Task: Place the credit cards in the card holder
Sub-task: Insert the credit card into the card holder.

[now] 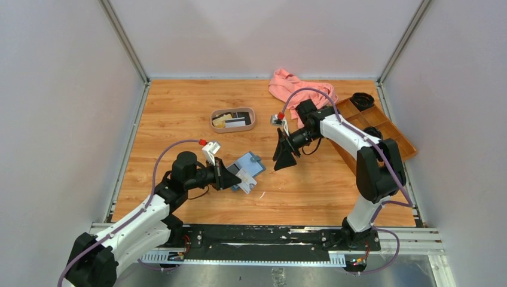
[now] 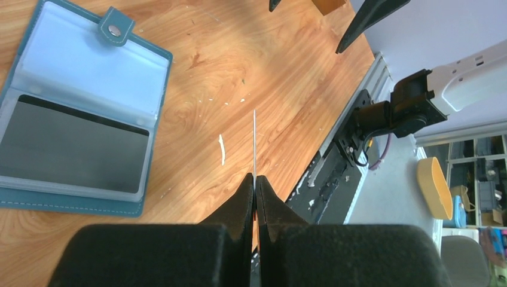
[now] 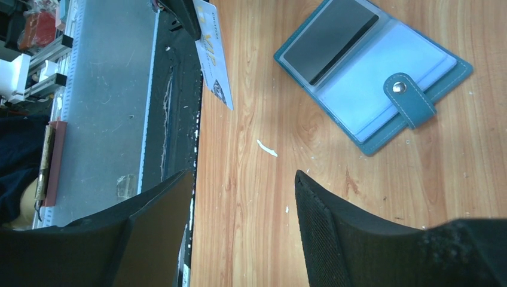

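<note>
Teal card holder (image 2: 78, 113) open beside left pincer (image 2: 255, 177), pinching 1 seemingly white card (image 3: 214, 54), right pincer (image 3: 243, 176) spread.

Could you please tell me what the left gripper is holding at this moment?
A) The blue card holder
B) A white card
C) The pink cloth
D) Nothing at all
B: the left gripper is shut on a white card, which the left wrist view shows edge-on between the closed fingers. The card holder lies open on the table beside it, not gripped.
</note>
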You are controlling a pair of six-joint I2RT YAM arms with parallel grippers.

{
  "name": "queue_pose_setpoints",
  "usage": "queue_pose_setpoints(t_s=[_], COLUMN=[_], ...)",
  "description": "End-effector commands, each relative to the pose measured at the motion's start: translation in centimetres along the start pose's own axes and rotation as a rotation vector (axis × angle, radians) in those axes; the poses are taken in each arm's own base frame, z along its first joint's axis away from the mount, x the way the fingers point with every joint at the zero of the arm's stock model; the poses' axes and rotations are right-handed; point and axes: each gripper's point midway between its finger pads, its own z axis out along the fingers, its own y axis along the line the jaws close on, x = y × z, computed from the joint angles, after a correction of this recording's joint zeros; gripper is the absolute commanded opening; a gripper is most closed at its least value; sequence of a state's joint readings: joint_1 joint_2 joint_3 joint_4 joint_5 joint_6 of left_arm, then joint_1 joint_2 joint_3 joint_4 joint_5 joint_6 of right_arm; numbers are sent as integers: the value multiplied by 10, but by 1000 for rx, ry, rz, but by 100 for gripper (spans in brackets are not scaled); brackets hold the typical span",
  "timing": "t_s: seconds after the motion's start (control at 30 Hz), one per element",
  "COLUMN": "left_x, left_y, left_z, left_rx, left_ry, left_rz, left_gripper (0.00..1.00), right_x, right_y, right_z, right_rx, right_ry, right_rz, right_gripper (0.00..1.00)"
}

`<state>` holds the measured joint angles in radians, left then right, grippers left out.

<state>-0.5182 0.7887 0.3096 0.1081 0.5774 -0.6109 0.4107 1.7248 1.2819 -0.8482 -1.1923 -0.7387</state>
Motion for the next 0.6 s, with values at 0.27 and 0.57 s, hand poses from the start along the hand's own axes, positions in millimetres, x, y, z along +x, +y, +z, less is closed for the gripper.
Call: queue_pose_setpoints(t_s=[0.27, 0.57], left_x=[-4, 0], left_y=[7, 12], left_z=[2, 4], left_rx=[-10, -18], left_ry=[-51, -48], left_rz=[5, -4], left_gripper=[0, 0], right_x=[5, 8], right_y=[-13, -15], right_z=[-1, 0], right_rx=[46, 46], right_ry=[3, 7], right_rz=[35, 45], right_gripper=[67, 67])
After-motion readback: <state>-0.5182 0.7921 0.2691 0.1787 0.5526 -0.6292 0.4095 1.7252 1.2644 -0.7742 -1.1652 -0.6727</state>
